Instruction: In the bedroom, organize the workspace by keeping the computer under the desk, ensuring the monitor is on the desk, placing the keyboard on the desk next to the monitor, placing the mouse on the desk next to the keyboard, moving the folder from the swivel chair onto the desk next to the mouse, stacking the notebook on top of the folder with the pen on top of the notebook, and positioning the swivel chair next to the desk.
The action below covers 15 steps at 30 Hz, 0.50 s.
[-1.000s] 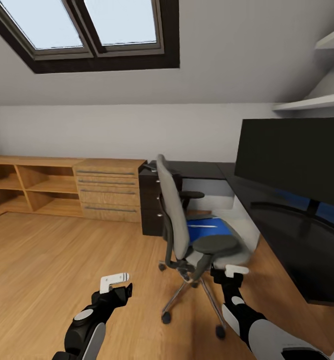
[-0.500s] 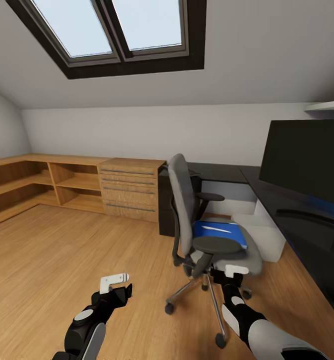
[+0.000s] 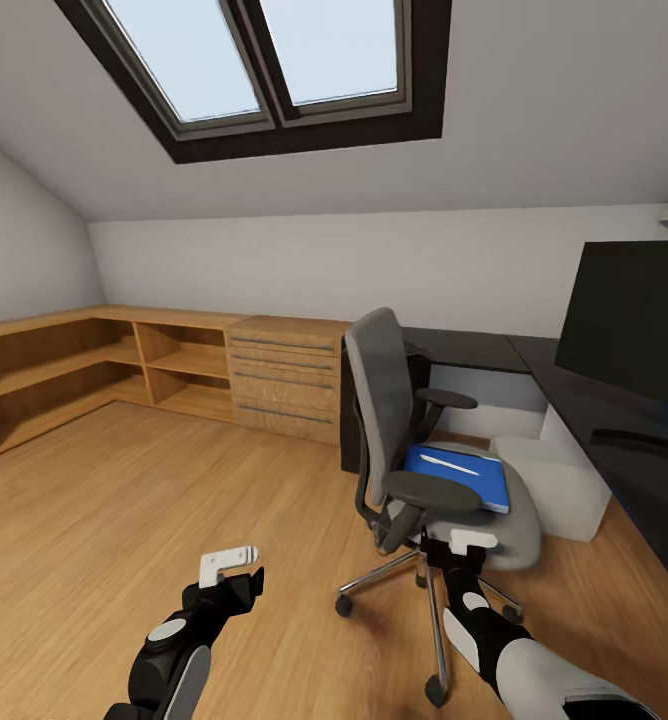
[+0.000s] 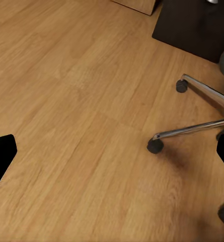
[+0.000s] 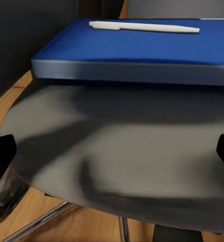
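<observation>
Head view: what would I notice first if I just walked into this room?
Probably the grey swivel chair in the middle of the wood floor, with a bright blue folder lying on its seat and a pale pen on top. Above it, a big dark-framed skylight is set in the sloped ceiling. At the right edge, a wide black monitor stands on the black desk.

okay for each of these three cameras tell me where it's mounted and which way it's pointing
Head view: on the robot's head, facing forward and down at the swivel chair and desk; both arms show.
Left wrist view: by the left gripper, facing the wood floor and the chair's chrome base.
Right wrist view: by the right gripper, facing the seat, folder and pen.
All three views share the chair.
</observation>
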{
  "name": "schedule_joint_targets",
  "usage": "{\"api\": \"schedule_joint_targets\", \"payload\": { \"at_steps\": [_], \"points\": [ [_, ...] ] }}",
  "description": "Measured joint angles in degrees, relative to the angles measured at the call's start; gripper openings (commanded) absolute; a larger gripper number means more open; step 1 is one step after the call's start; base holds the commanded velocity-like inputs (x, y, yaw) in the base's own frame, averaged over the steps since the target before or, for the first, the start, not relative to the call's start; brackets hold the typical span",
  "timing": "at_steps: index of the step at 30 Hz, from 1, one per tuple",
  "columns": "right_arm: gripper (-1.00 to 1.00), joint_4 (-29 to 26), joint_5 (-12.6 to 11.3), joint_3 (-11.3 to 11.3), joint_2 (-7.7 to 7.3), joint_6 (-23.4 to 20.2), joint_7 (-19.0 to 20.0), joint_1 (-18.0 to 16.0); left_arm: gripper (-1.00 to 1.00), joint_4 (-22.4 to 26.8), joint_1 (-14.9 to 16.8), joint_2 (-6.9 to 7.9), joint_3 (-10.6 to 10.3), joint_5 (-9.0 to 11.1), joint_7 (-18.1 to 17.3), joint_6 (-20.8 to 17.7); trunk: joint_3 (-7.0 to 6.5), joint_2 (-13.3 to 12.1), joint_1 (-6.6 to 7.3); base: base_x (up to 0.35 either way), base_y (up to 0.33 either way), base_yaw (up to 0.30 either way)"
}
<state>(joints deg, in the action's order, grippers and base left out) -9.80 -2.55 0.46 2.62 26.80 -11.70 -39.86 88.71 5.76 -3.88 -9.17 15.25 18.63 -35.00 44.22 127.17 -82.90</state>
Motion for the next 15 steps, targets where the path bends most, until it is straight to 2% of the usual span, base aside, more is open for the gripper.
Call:
{"api": "schedule_joint_targets", "payload": {
  "at_steps": [3,6,15],
  "points": [
    [1.00,0.00,0.00,-0.01,-0.02,0.09,0.00,0.00,1.00,0.00,0.00,-0.04,0.00,0.01,0.00,0.00,0.00,0.00,0.00,0.000,0.000,-0.003],
    [1.00,-0.01,0.00,-0.04,-0.07,0.13,-0.01,0.01,1.00,-0.01,0.01,-0.01,0.00,-0.03,0.00,0.00,-0.06,0.00,0.00,0.000,0.000,-0.125],
    [1.00,-0.01,-0.05,-0.08,-0.10,0.14,-0.02,0.01,1.00,-0.02,0.01,0.00,-0.01,-0.04,0.00,0.00,-0.44,0.00,0.00,0.000,0.000,-0.211]
  ]
}}
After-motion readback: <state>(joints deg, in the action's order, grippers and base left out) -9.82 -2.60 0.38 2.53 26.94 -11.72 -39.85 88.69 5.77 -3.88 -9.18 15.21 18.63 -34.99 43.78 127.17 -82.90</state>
